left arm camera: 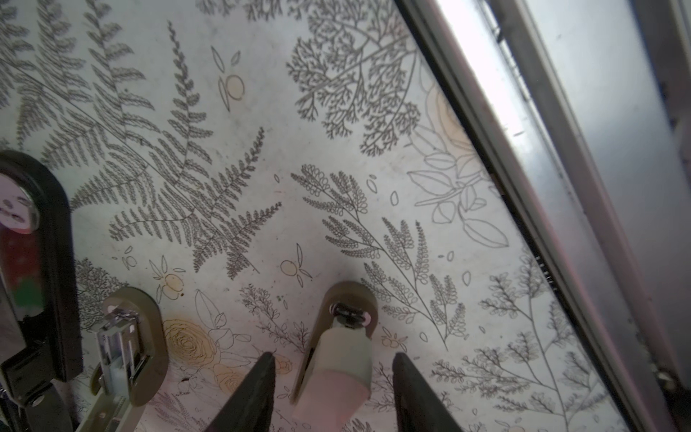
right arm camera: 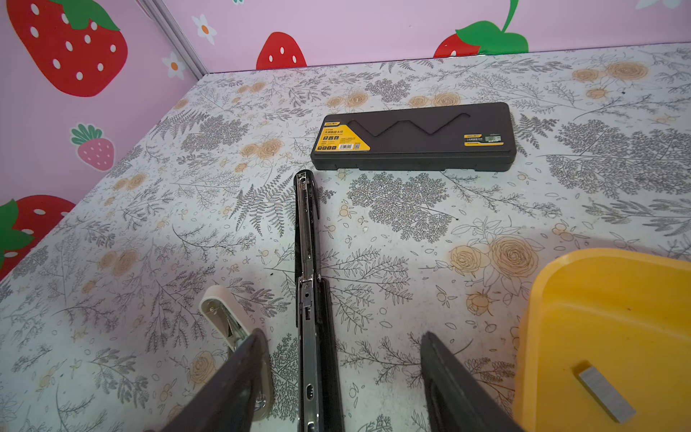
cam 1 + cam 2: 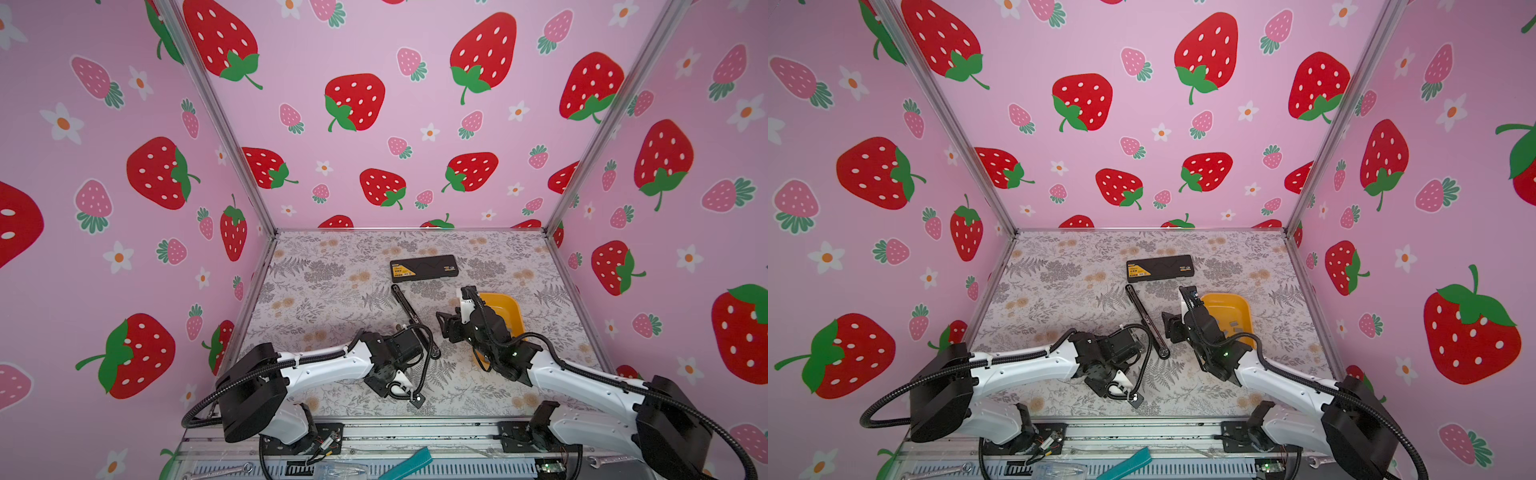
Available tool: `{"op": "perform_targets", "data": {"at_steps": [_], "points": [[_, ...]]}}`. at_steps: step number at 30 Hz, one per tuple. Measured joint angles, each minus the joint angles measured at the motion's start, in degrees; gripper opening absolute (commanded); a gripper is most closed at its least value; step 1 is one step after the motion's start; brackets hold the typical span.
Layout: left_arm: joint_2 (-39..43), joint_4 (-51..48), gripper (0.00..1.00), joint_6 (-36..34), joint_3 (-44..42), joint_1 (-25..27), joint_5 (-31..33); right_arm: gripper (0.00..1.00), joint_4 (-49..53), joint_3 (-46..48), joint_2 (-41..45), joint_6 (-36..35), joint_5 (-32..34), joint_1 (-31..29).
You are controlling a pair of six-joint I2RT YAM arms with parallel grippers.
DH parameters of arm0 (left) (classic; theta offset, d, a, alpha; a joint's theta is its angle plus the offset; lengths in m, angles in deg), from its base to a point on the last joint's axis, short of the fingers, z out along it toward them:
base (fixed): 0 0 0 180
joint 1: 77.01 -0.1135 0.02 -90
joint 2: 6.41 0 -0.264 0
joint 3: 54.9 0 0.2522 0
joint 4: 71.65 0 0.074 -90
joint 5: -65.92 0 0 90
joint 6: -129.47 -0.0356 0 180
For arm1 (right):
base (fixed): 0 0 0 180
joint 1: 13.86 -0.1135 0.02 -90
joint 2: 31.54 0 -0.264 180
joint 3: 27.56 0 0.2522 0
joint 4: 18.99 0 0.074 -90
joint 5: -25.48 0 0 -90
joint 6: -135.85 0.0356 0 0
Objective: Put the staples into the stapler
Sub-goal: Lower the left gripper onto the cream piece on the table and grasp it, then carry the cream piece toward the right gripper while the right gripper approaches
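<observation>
The black stapler [image 3: 409,313] [image 3: 1144,316] lies opened flat on the floral table, its metal magazine [image 2: 306,329] facing up. Beside it lies a small white stapler [image 2: 218,305], also opened. My left gripper [image 1: 332,357] is open and straddles one white arm of that small stapler [image 1: 342,359], with a gap on each side. Its other half, which has a metal channel [image 1: 125,340], lies beside the black stapler [image 1: 56,232]. My right gripper [image 2: 343,336] hovers open between the black stapler and the yellow tray. Grey staples [image 3: 1234,324] [image 2: 604,389] lie in the yellow tray [image 2: 598,269].
A black box with a yellow label [image 3: 424,268] [image 2: 411,138] lies behind the stapler. The yellow tray [image 3: 505,305] sits at the right, partly under my right arm. Pink strawberry walls close three sides. A metal rail [image 1: 523,149] runs along the table's front edge.
</observation>
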Motion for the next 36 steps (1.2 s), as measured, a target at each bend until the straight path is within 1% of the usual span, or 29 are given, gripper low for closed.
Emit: {"op": "perform_targets", "data": {"at_steps": [3, 7, 13, 17, 19, 20, 25, 28, 31, 33, 36], "points": [[-1.5, 0.0, 0.44, -0.2, 0.0, 0.0, 0.7, 0.69, 0.0, 0.0, 0.0, 0.1, -0.2, 0.0], [-2.6, 0.0, 0.40, -0.3, 0.0, 0.1, 1.2, 0.69, 0.0, 0.0, 0.0, 0.1, -0.4, 0.0], [-3.0, 0.1, 0.28, -0.9, 0.2, 0.1, 2.2, 0.69, 0.0, 0.0, 0.0, 0.1, -0.4, 0.3], [-3.6, -0.5, 0.13, -1.1, 1.0, 0.1, 2.7, 0.69, 0.0, 0.0, 0.0, 0.1, -0.4, 0.3], [-3.6, -0.7, 0.07, -0.9, 1.6, 0.1, 2.8, 0.69, 0.0, 0.0, 0.1, 0.1, -0.4, 0.3], [-3.4, -0.7, 0.00, -0.7, 1.8, 0.0, 2.8, 0.69, 0.0, 0.0, 0.1, 0.1, -0.4, 0.3], [0.8, -0.6, 0.00, 0.2, 2.3, -1.2, 2.0, 0.70, -0.1, 0.0, 0.5, 0.2, -0.5, 0.3], [6.3, 1.2, 0.00, 1.8, 3.1, -2.9, 0.8, 0.75, -1.1, 0.3, 0.6, 0.4, -1.4, 0.3], [12.6, 5.7, 0.00, 3.7, 3.1, -4.7, 0.1, 0.76, -2.7, 1.3, 0.6, 0.4, -2.9, 0.3], [16.1, 9.2, 0.00, 5.1, 3.1, -5.9, 0.1, 0.73, -4.2, 2.2, 0.6, 0.4, -4.4, 0.3], [18.6, 13.1, 0.00, 7.1, 3.1, -6.6, 0.7, 0.70, -6.8, 4.0, 1.2, 0.1, -7.3, 0.3]]}}
